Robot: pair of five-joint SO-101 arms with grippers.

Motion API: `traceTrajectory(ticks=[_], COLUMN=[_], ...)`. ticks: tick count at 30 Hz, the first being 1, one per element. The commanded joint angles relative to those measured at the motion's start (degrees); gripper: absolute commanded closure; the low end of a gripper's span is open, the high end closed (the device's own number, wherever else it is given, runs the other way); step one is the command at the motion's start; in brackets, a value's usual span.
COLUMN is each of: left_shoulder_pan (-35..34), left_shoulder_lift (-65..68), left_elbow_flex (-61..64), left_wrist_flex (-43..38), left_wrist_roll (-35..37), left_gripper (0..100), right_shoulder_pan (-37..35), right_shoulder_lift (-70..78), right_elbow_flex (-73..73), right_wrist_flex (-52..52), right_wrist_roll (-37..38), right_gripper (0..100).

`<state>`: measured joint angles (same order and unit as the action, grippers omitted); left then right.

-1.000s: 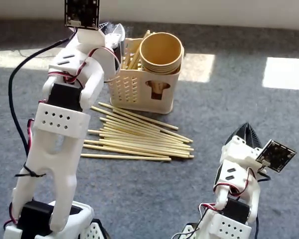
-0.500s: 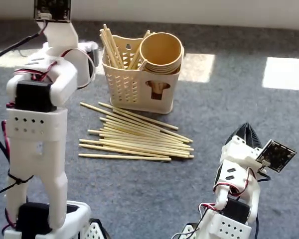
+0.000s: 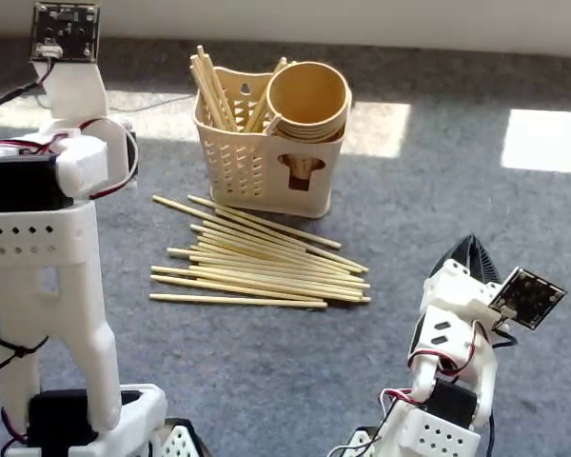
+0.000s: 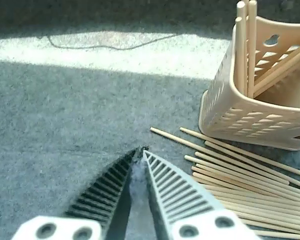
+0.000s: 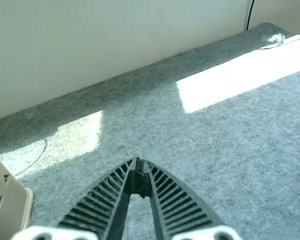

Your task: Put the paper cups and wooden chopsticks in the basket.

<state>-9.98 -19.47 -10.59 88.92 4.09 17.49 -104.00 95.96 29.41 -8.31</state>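
My left pincer [image 4: 141,150] is pressed together, empty. The loose chopsticks [image 4: 230,172] lie near, ends toward me (right pincer [image 3: 471,252] is farther).

Grey carpet [image 3: 438,190], thin cable [image 4: 100,48]

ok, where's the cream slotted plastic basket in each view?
High view: cream slotted plastic basket upper centre, just beyond the loose wooden chopsticks.
Left wrist view: basket standing over the same chopsticks.
Right wrist view: its corner at the frame edge.
Shared landmark: the chopstick pile, in high and left wrist views.
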Motion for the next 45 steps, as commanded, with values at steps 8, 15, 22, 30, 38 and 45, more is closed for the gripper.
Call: traceTrajectory(ticks=[8, 15, 22, 30, 38, 45], left_shoulder_pan=[-7.08, -12.09, -18.51, -24.22, -26.59, -26.51], left_shoulder_lift=[-13.58, -27.74, -33.01, -33.36, -33.36, -33.27], left_elbow_flex=[19.91, 43.56, 59.65, 74.59, 80.48, 80.48], left_wrist_flex=[-4.66, -16.97, -25.67, -37.27, -44.57, -44.66], left_wrist_roll=[-0.88, -0.79, -0.79, -0.79, -0.79, -0.79], left_gripper=[100, 100, 100, 100, 100, 100], right_shoulder_pan=[-0.57, -0.66, -5.85, -21.41, -33.71, -42.07], right_shoulder_lift=[-0.4, -0.4, -0.4, 0.22, 2.24, 26.33], right_elbow_flex=[5.67, 5.58, 2.33, -9.36, -23.25, -41.19], right_wrist_flex=[-1.45, -1.27, 8.31, 26.33, 36.88, 43.21], right_wrist_roll=[0.7, 5.89, 13.01, 24.7, 33.76, 33.76], right_gripper=[99.2, 99.2, 99.1, 99.1, 99.1, 99.1])
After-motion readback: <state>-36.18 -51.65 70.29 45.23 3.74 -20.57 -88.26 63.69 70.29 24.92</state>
